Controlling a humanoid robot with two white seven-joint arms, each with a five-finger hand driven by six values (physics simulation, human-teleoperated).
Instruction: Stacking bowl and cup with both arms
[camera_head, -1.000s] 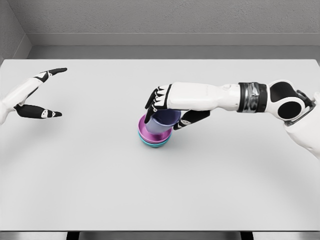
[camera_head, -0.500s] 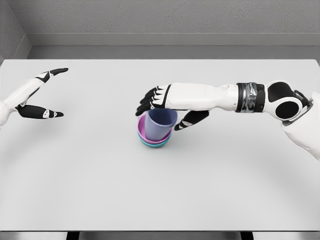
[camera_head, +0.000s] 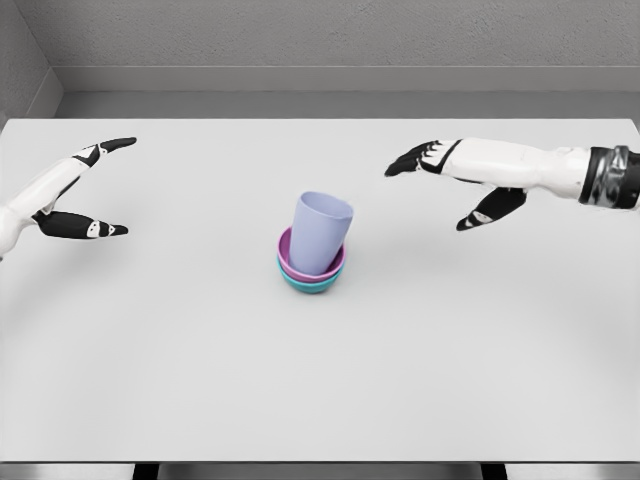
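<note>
Your right robot hand (camera_head: 455, 185) hangs above the surface (camera_head: 450, 340), fingers apart and holding nothing, well right of the stack; your left robot hand (camera_head: 75, 190) sits far left, thumb and fingers likewise spread and empty. Between them, the lavender cup (camera_head: 320, 232) stands in the purple bowl (camera_head: 296, 262), which nests in the teal bowl (camera_head: 310, 287), the cup leaning slightly right. Judgement: stacking looks complete with the release step done, so your next move calls only for checking the tilted cup sits stable.
</note>
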